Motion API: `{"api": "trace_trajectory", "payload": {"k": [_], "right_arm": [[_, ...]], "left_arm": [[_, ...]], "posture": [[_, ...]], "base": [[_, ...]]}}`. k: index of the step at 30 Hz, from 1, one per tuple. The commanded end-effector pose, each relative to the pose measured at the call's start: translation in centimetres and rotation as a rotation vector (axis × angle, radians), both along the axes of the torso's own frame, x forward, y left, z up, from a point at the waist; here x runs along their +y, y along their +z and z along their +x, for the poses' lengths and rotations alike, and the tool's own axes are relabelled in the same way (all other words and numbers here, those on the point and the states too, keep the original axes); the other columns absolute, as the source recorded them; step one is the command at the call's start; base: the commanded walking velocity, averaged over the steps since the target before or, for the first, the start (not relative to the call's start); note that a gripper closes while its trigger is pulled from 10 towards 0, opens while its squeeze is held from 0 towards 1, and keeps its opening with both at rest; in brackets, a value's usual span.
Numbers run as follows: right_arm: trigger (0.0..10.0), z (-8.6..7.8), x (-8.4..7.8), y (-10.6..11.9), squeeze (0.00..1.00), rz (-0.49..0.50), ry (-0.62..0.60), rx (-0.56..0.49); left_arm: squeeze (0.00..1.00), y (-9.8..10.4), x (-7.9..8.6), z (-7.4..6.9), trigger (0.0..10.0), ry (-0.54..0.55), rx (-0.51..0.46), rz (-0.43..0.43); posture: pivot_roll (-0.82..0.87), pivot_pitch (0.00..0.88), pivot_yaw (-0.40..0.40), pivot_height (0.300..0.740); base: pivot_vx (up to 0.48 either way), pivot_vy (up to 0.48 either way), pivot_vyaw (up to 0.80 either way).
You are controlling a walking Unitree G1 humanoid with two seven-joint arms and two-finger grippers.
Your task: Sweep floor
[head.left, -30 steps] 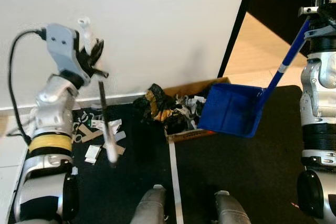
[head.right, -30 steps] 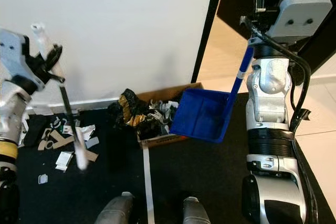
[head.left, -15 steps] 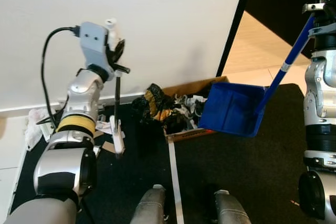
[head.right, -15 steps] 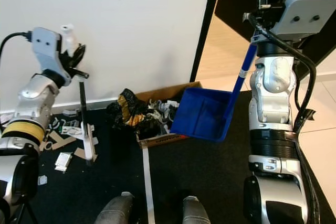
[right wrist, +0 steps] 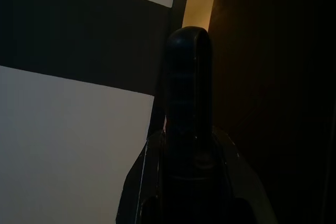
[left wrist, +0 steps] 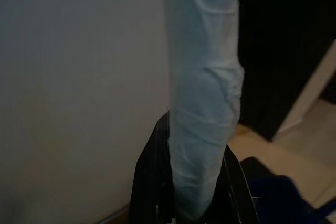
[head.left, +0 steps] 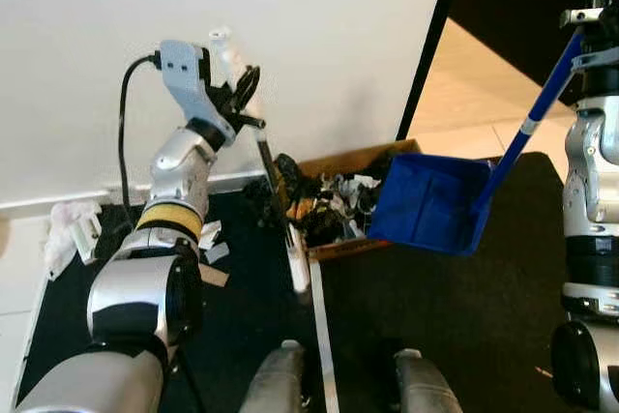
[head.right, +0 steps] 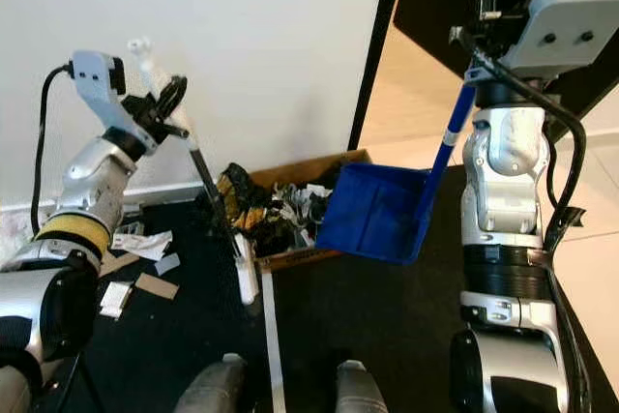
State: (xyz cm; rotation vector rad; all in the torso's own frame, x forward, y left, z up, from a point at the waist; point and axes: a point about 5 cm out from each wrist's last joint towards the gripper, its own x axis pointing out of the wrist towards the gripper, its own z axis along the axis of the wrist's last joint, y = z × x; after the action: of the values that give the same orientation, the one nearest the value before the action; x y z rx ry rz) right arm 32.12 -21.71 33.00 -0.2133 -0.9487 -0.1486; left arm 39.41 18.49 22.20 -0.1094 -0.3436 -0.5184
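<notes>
The left gripper [head.left: 244,103] is raised in front of the white wall [head.left: 290,36], and its fingers [left wrist: 152,182] are clamped on the white-wrapped top of the broom handle [left wrist: 202,93], as is seen in the left wrist view. From that grip the broom [head.right: 218,210] runs down and toward the robot's right, its long axis tilted, so that its pale head [head.left: 299,263] rests on the black floor mat [head.left: 435,307] just beside the strip of white tape [head.left: 319,336] and at the near edge of the heap of debris [head.left: 319,200]. The heap, of black and gold wrappers and paper bits, lies in an open cardboard box [head.left: 348,244] near the wall. The right gripper [right wrist: 184,182] is held high, and its fingers are closed round the dark top of the blue handle [head.left: 537,108]; the blue dustpan [head.left: 426,205] hangs from that handle with its open mouth turned toward the heap, just beside the debris on the right. Loose paper scraps [head.right: 140,249] are left on the mat well to the left of the broom head. The coming move is judged to turn on one relation: the debris lies between the broom head and the dustpan mouth, so a push to the right by the left arm, which is the nearer one, would be called for, while the pan may need to be lowered to the floor.
</notes>
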Motion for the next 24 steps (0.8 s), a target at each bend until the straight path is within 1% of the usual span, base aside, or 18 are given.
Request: {"api": "trace_trajectory", "payload": {"k": [1, 3, 4, 5, 7, 12, 14, 15, 16, 18, 19, 21, 22, 23, 24], "right_arm": [[10.0, -0.9, -0.2, 0.9, 0.00, -0.010, -0.007, -0.053], [10.0, -0.9, -0.2, 0.9, 0.00, -0.009, -0.004, -0.052], [10.0, -0.9, -0.2, 0.9, 0.00, -0.009, -0.004, -0.052], [10.0, -0.9, -0.2, 0.9, 0.00, -0.006, -0.001, -0.052], [10.0, -0.9, -0.1, 0.9, 0.00, -0.005, 0.001, -0.052], [10.0, -0.8, 0.0, 0.9, 0.00, -0.003, 0.008, -0.052], [10.0, -0.8, 0.0, 0.9, 0.00, -0.003, 0.008, -0.051], [10.0, -0.8, 0.0, 0.9, 0.00, -0.003, 0.009, -0.051], [10.0, -0.8, 0.0, 0.9, 0.00, -0.003, 0.009, -0.051], [10.0, -0.7, 0.1, 0.9, 0.00, -0.002, 0.009, -0.050], [10.0, -0.7, 0.1, 0.9, 0.00, -0.001, 0.008, -0.051], [10.0, -0.7, 0.1, 0.9, 0.00, -0.001, 0.008, -0.051], [10.0, -0.8, 0.2, 0.9, 0.00, -0.001, 0.007, -0.053], [10.0, -0.9, 0.0, 1.0, 0.00, 0.000, 0.002, -0.055], [10.0, -0.9, 0.0, 1.0, 0.00, 0.000, 0.002, -0.055]], "left_arm": [[0.00, 0.9, -0.5, 0.1, 10.0, -0.040, -0.036, -0.040], [0.00, 1.6, -0.8, 0.1, 10.0, -0.097, -0.061, -0.090], [0.00, 1.6, -0.8, 0.1, 10.0, -0.097, -0.061, -0.090], [0.00, 2.2, -0.9, 0.1, 10.0, -0.118, -0.086, -0.119], [0.00, 2.9, -1.1, 0.1, 10.0, -0.129, -0.113, -0.137], [0.00, 5.0, -2.3, 0.1, 10.0, -0.183, -0.202, -0.159], [0.00, 5.3, -2.6, 0.1, 10.0, -0.195, -0.215, -0.161], [0.00, 5.7, -3.1, 0.1, 10.0, -0.216, -0.229, -0.170], [0.00, 5.7, -3.1, 0.1, 10.0, -0.216, -0.229, -0.170], [0.00, 6.2, -4.1, 0.0, 10.0, -0.260, -0.250, -0.185], [0.00, 6.3, -4.6, -0.1, 10.0, -0.294, -0.251, -0.175], [0.00, 6.3, -4.6, -0.1, 10.0, -0.294, -0.251, -0.175], [0.00, 6.2, -4.8, -0.2, 10.0, -0.325, -0.253, -0.152], [0.00, 6.4, -4.7, -0.6, 10.0, -0.373, -0.264, -0.122], [0.00, 6.4, -4.7, -0.6, 10.0, -0.373, -0.264, -0.122]], "posture": [[0.05, 0.238, 0.070, 0.740], [0.05, 0.236, 0.070, 0.740], [0.05, 0.236, 0.070, 0.740], [0.06, 0.235, 0.068, 0.740], [0.06, 0.234, 0.067, 0.740], [0.06, 0.232, 0.065, 0.740], [0.06, 0.232, 0.065, 0.740], [0.06, 0.230, 0.066, 0.740], [0.06, 0.230, 0.066, 0.740], [0.06, 0.227, 0.071, 0.740], [0.06, 0.224, 0.074, 0.740], [0.06, 0.224, 0.074, 0.740], [0.06, 0.222, 0.078, 0.740], [0.06, 0.218, 0.084, 0.740], [0.06, 0.218, 0.084, 0.740]], "base": [[0.000, 0.000, 0.00], [0.000, 0.000, 0.00], [0.000, 0.000, 0.00], [0.000, 0.000, 0.00], [0.000, 0.000, 0.00], [0.000, 0.000, 0.00], [0.000, 0.000, 0.00], [0.000, 0.000, 0.00], [0.000, 0.000, 0.00], [0.000, 0.000, 0.00], [0.000, 0.000, 0.00], [0.000, 0.000, 0.00], [0.000, 0.000, 0.00], [0.000, 0.000, 0.00], [0.000, 0.000, 0.00]]}}
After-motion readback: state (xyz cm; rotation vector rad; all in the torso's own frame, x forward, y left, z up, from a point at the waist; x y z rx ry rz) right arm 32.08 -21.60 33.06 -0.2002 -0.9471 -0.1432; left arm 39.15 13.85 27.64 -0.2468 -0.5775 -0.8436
